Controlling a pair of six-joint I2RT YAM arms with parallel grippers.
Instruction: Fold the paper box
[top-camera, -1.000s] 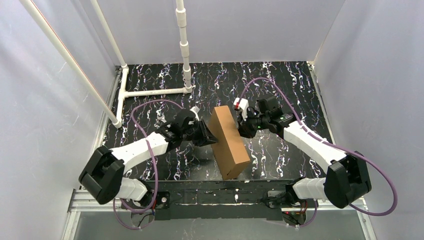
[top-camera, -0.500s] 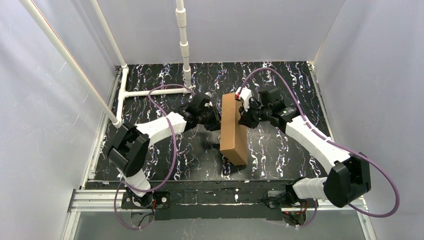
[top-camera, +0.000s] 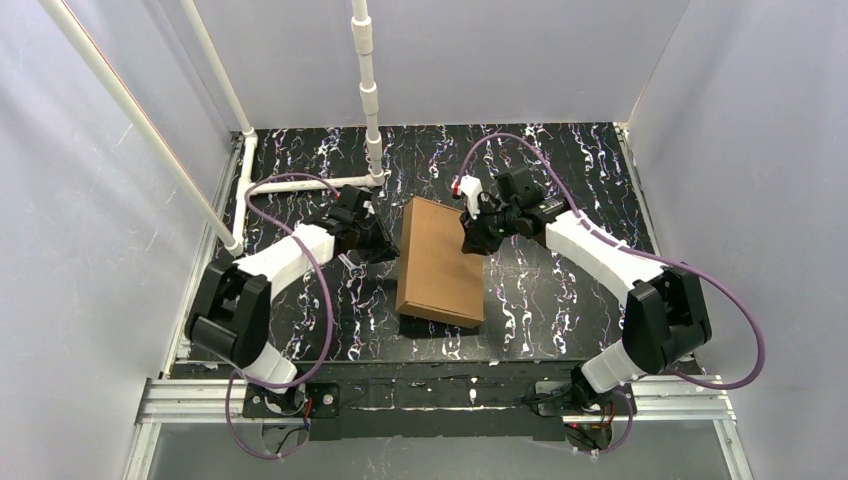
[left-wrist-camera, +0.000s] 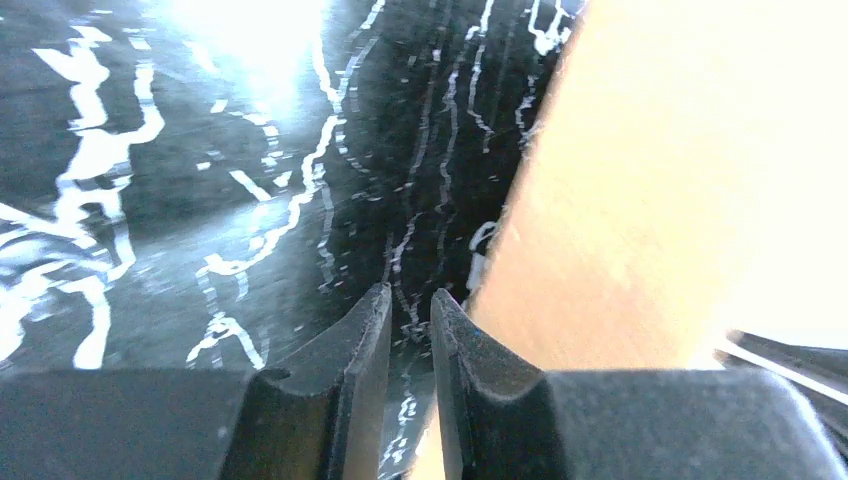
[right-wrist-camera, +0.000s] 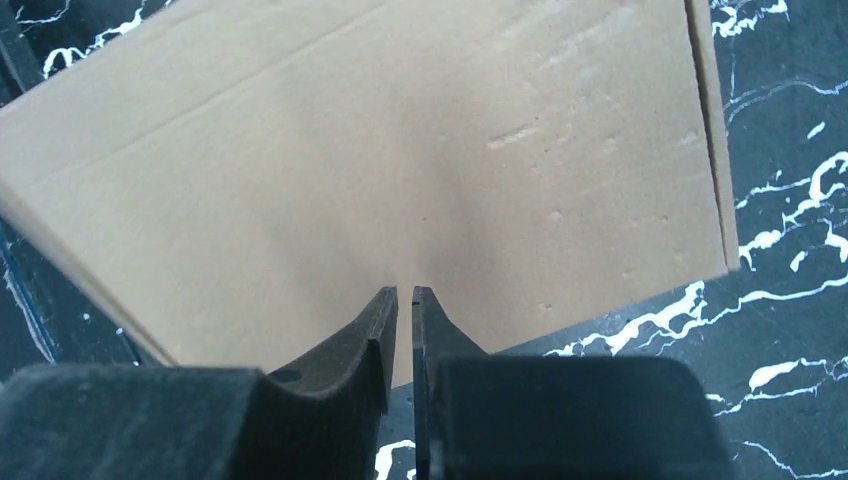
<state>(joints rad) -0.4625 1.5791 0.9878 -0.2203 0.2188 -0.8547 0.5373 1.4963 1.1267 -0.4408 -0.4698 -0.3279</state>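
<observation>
The paper box (top-camera: 438, 262) is a closed brown cardboard mailer tipping over to the left in the middle of the black marbled table (top-camera: 560, 300). My left gripper (top-camera: 378, 250) sits low at the box's left edge, jaws nearly together with nothing between them. In the left wrist view the gripper (left-wrist-camera: 410, 300) is next to the box's side (left-wrist-camera: 650, 200). My right gripper (top-camera: 470, 243) is at the box's far right edge. In the right wrist view its jaws (right-wrist-camera: 405, 292) are nearly together and empty, tips over the box's top face (right-wrist-camera: 400, 150).
A white PVC pipe frame (top-camera: 300, 183) lies at the back left, with an upright pipe (top-camera: 370, 90) behind the box. A slanted pipe (top-camera: 140, 120) crosses the left side. Pale walls enclose the table on three sides. Purple cables loop over both arms.
The box stood on its long edge between both grippers; it is now tipping over to the left onto its broad face. My left gripper drew back to the left, and my right followed the box's far right edge.
</observation>
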